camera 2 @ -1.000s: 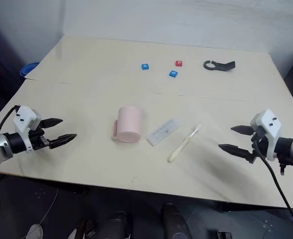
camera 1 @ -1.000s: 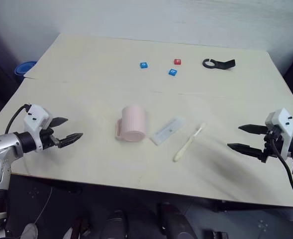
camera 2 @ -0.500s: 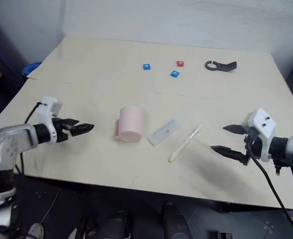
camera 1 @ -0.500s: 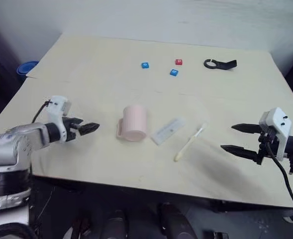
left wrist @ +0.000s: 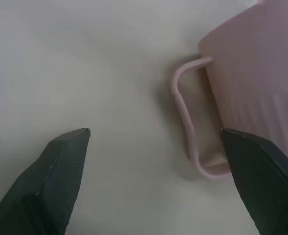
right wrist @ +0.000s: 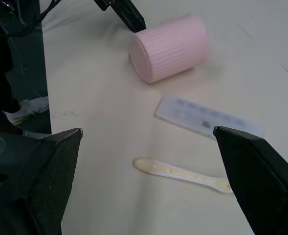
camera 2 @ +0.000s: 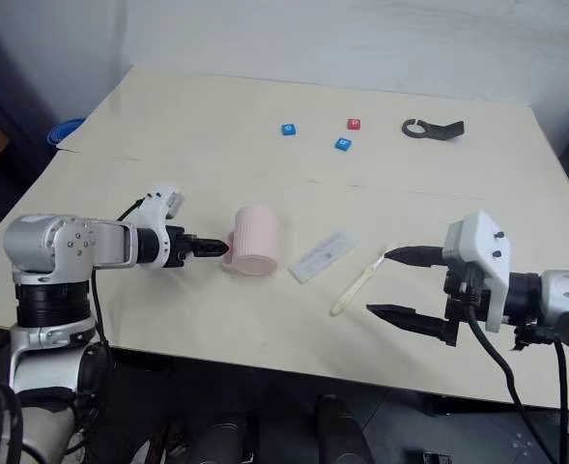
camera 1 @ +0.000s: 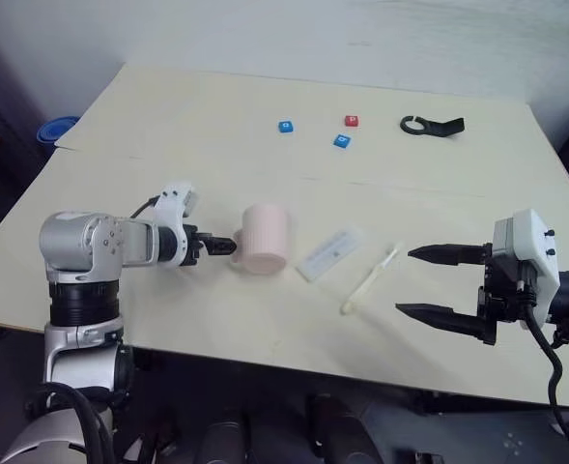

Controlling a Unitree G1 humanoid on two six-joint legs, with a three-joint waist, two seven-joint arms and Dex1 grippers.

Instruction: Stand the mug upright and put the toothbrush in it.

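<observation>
Mug (camera 1: 263,239) lay on its side, both grippers spread wide and empty; left gripper (camera 1: 221,246) should've straddled the ribbed wall, not that thin handle (left wrist: 188,122), before tipping it up

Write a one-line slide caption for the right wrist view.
Open right gripper above the toothbrush and clear case, with the mug lying on its side.

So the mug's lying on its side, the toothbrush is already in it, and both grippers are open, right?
Not quite. The toothbrush lies on the table, apart from the mug, as the right wrist view shows. The mug is on its side, and the left gripper and right gripper are open.
</observation>
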